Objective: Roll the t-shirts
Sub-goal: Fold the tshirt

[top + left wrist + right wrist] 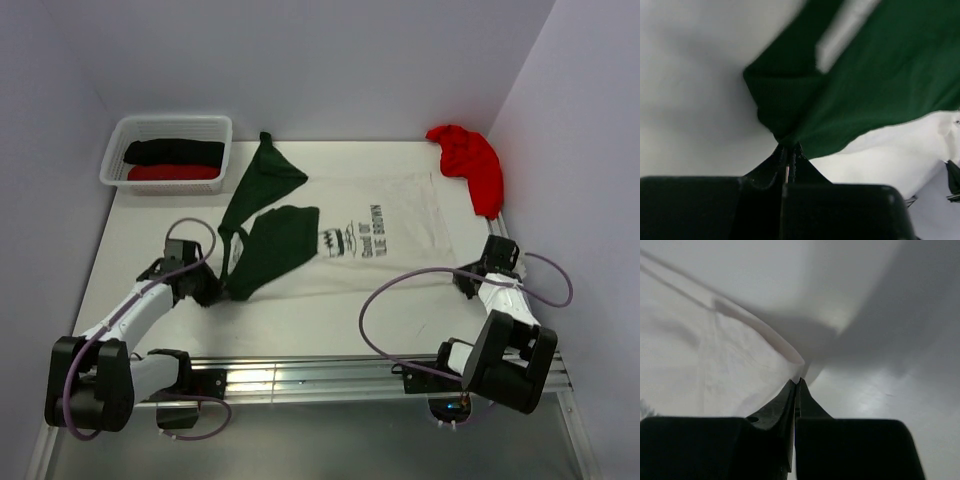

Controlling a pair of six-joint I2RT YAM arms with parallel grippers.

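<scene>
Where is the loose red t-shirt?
In the top view, the red t-shirt lies bunched at the far right corner of the table, just right of the cream t-shirt.

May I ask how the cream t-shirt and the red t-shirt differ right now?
The cream t-shirt lies spread out; the red t-shirt sits bunched in the far right corner. The cream one has a print and green sleeves; the red one is plain. The left gripper and right gripper pinch the cream one; nothing holds the red. Neither is rolled.

Found printed tee (390, 245) spread across table (300, 320); basket (170, 120) with rolls (172, 152) inside at back left; bunched tee (470, 160) at back right.
</scene>
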